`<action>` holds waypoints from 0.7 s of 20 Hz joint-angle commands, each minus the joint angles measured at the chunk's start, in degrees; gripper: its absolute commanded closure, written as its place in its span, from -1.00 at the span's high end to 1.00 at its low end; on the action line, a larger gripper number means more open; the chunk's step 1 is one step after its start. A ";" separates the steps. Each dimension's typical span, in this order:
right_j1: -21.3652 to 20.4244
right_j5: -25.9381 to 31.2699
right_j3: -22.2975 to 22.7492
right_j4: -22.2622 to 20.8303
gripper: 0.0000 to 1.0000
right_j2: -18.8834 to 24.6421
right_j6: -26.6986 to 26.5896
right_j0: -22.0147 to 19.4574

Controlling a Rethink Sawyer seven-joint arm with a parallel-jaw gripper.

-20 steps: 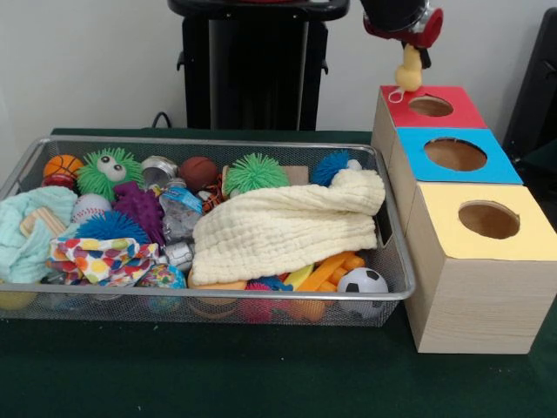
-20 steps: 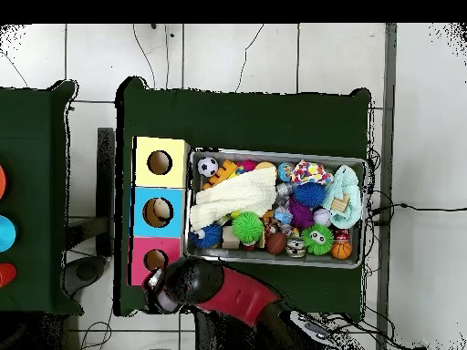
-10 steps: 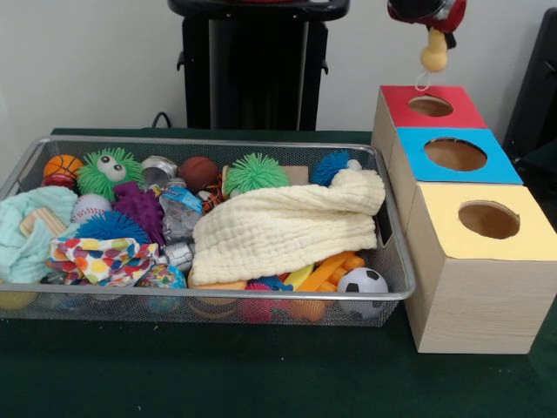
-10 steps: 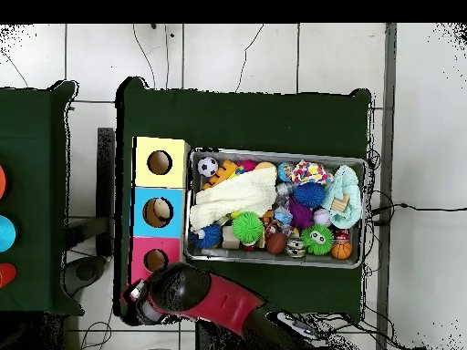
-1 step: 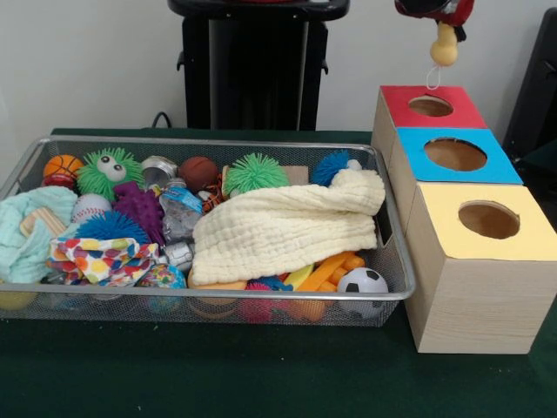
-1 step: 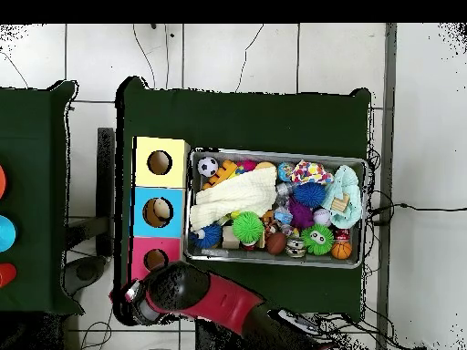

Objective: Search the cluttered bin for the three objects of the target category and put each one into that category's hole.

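At the top right of the front view my gripper [image 5: 444, 26] is shut on a small yellow toy [image 5: 444, 52] with a white loop hanging below it. The toy hangs high above the far edge of the red-topped box [image 5: 431, 106] and its round hole. In the overhead view the red and black arm [image 6: 196, 292] ends just past the red box [image 6: 155, 260], and the toy is hidden under it. The wire bin [image 5: 174, 294] is packed with toys under a cream cloth [image 5: 287, 228].
A blue-topped box [image 5: 455, 154] and a yellow-topped box [image 5: 487, 219] stand in a row with the red one, right of the bin. In the bin lie spiky balls [image 5: 255, 171], a soccer ball [image 5: 362, 283], a basketball [image 5: 63, 165] and a teal cloth [image 5: 26, 228].
My gripper has risen and moved right with the yellow toy, from just above the red box's hole to a little higher up. The bin's contents are unchanged.
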 commanded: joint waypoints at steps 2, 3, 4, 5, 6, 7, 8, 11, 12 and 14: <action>-0.24 -4.46 -4.70 2.91 -1.00 2.67 6.05 -1.62; -0.25 -4.39 -4.96 2.76 -1.00 2.30 6.11 -1.47; -0.25 -4.31 -5.22 2.61 -1.00 1.94 6.18 -1.32; -0.37 -4.36 -5.20 2.71 -1.00 1.83 6.39 -1.27; -0.30 -4.86 -4.91 2.83 -1.00 2.09 6.46 -1.40; -0.27 -5.45 -4.54 3.14 -1.00 2.43 6.73 -1.54; -0.24 -6.04 -4.18 3.45 -1.00 2.77 6.99 -1.67; -0.48 -7.54 -3.45 3.86 -1.00 3.73 7.48 -2.02; -0.71 -7.40 -3.56 3.92 -1.00 3.66 7.61 -1.95; -1.60 -6.51 -3.87 4.09 -1.00 3.23 8.12 -1.49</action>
